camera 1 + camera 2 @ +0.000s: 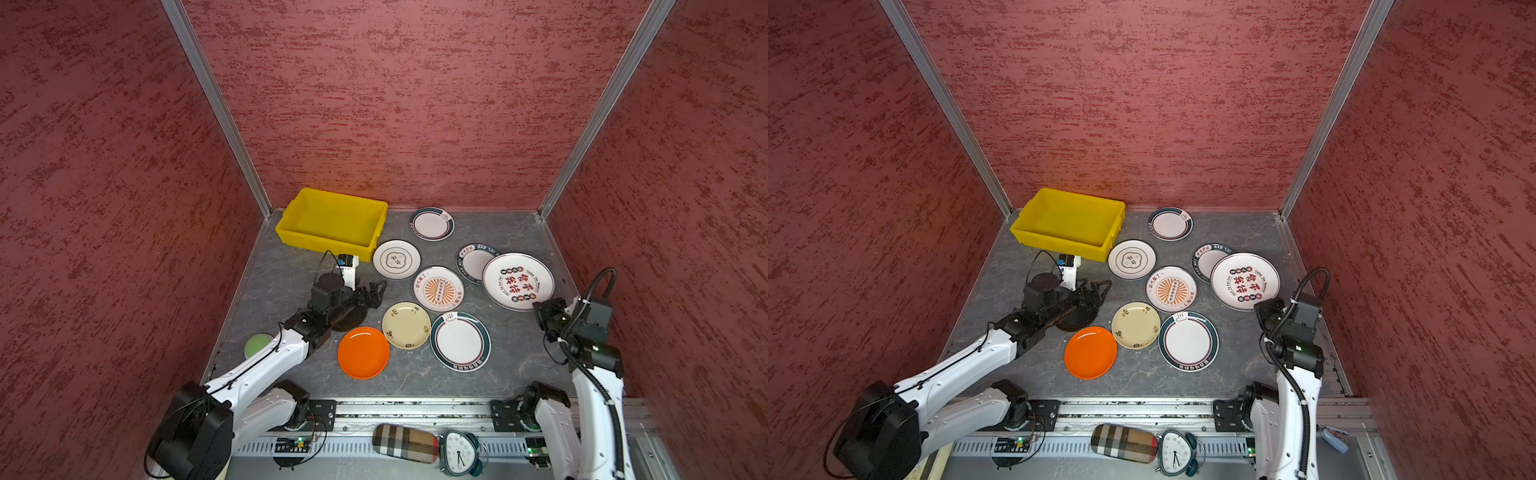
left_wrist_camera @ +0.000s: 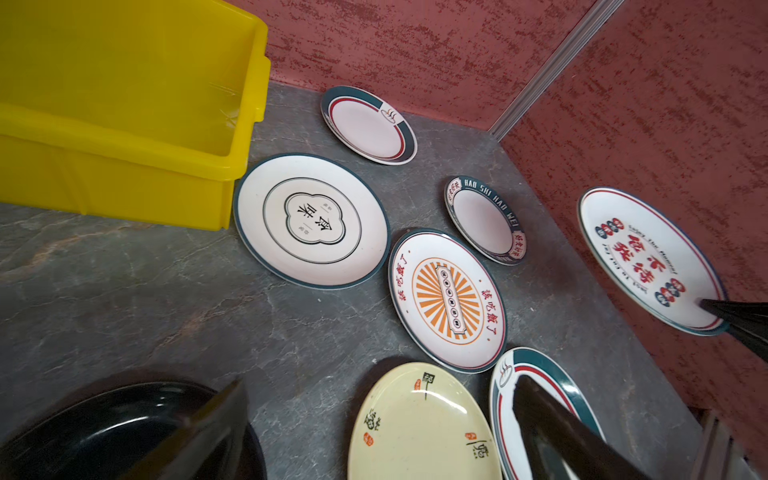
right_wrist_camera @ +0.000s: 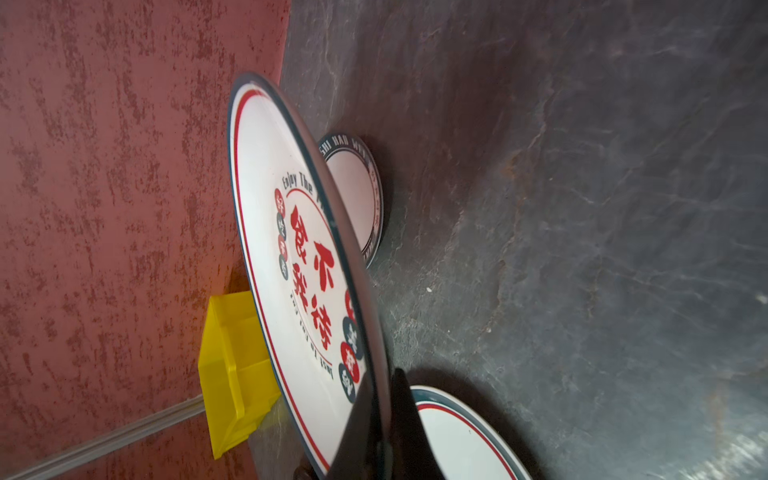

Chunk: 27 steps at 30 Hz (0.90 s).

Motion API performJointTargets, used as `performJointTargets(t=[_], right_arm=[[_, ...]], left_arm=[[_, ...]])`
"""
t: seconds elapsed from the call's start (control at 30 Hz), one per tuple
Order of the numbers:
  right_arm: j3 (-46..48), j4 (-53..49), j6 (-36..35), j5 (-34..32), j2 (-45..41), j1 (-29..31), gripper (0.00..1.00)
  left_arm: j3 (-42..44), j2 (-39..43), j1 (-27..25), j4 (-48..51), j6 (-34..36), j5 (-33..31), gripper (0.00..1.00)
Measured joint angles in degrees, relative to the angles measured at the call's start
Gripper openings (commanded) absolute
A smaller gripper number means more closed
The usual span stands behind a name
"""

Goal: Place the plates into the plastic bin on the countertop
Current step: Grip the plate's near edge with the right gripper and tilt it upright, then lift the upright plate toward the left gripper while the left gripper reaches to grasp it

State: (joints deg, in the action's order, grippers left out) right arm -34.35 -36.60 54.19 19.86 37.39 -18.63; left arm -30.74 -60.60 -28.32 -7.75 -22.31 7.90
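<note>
Plate [image 1: 518, 281] in right gripper [image 1: 539, 306]

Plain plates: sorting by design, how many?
2: orange plate at the front, black plate under the left gripper. A green round thing behind the left arm may be another.

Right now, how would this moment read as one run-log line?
left jaws: open near black plate | right jaws: shut on red-lettered plate, tilted above countertop | plastic bin: no plates inside
</note>
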Motion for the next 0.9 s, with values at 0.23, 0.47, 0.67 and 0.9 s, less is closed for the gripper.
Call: performJointTargets(t=[0.23, 0.47, 0.67, 0.9], right_arm=[[0.2, 8.4, 1.0, 2.0, 3.1, 8.9, 0.0], [0.5, 16.3, 3.6, 1.0, 6.0, 19.2, 0.0], [2.4, 25.7, 7.8, 0.5, 9.9, 25.5, 0.0], [2.4, 31.8, 8.9, -0.4, 16.1, 32.3, 0.0]], left_arm=[[-5.7, -2.3, -1.6, 0.4, -3.1, 3.0, 0.99], [-7.8, -2.2, -3.7, 0.9, -6.4, 4.2, 0.99], [-7.8, -2.4, -4.2, 0.8, -9.4, 5.4, 1.0], [-9.6, -5.1, -4.3, -0.4, -12.2, 7.7, 0.84]])
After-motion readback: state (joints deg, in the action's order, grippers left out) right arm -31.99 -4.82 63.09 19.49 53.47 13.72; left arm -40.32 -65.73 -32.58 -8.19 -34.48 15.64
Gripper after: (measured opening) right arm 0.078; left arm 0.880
